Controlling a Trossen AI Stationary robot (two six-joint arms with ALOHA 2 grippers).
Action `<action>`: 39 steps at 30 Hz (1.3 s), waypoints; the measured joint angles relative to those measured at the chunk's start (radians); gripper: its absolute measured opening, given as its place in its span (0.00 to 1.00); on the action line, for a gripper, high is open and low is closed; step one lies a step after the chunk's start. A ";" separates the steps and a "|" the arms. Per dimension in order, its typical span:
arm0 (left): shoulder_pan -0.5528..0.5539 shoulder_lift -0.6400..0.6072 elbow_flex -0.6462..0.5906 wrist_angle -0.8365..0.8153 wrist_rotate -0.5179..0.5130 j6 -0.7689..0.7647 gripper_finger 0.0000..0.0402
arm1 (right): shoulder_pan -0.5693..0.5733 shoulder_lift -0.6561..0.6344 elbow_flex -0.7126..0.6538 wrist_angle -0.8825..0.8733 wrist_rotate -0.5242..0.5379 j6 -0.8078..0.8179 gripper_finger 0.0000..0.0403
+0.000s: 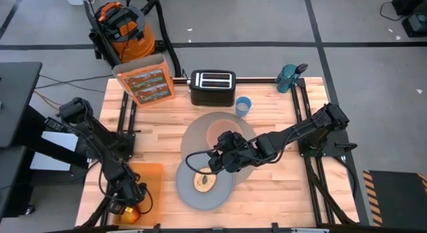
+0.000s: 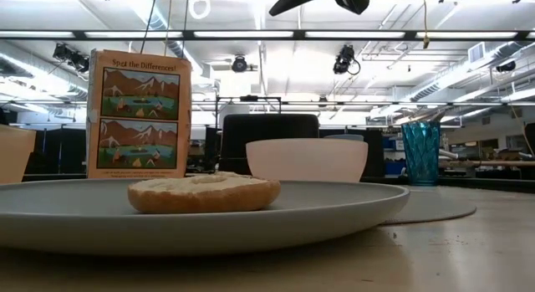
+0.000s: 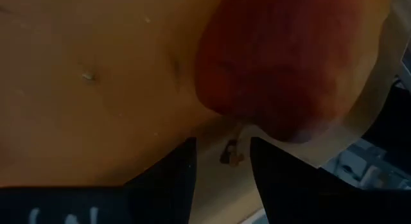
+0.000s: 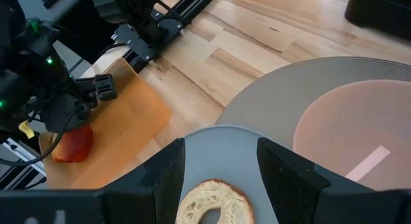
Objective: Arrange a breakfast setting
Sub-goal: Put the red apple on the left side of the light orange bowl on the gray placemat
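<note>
The red apple (image 1: 129, 216) (image 3: 282, 63) lies on an orange tray (image 1: 148, 179) at the table's near left corner. My left gripper (image 1: 135, 205) (image 3: 221, 163) hangs just over it, open, its fingertips short of the fruit; the right wrist view shows the apple (image 4: 72, 144) below that gripper. A grey plate (image 1: 190, 196) near the middle front carries the bagel (image 1: 203, 181) (image 2: 205, 192). My right gripper (image 1: 223, 159) (image 4: 220, 161) hovers open above the plate's far side. Behind lies the taupe mat (image 1: 200, 129) with the pink bowl (image 1: 221, 131) on it. The blue cup (image 1: 243, 105) stands farther back.
A black toaster (image 1: 213, 87) and an upright picture box (image 1: 145, 83) stand along the far edge, and a teal tumbler (image 1: 288, 78) at the far right corner. Black arm frames (image 1: 303, 119) flank the table. Bare wood lies right of the plate.
</note>
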 joint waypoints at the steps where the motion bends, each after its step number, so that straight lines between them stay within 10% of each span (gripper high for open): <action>1: 0.000 0.000 0.000 0.000 0.015 -0.002 0.38 | 0.000 0.000 0.000 0.000 -0.001 0.000 0.50; 28: 0.019 0.021 0.033 0.046 0.069 -0.104 0.05 | 0.009 0.000 0.000 0.000 -0.016 -0.007 0.50; 39: 0.185 -0.122 0.265 -0.510 -0.042 -0.048 0.05 | 0.007 0.000 0.000 0.010 -0.018 -0.064 0.50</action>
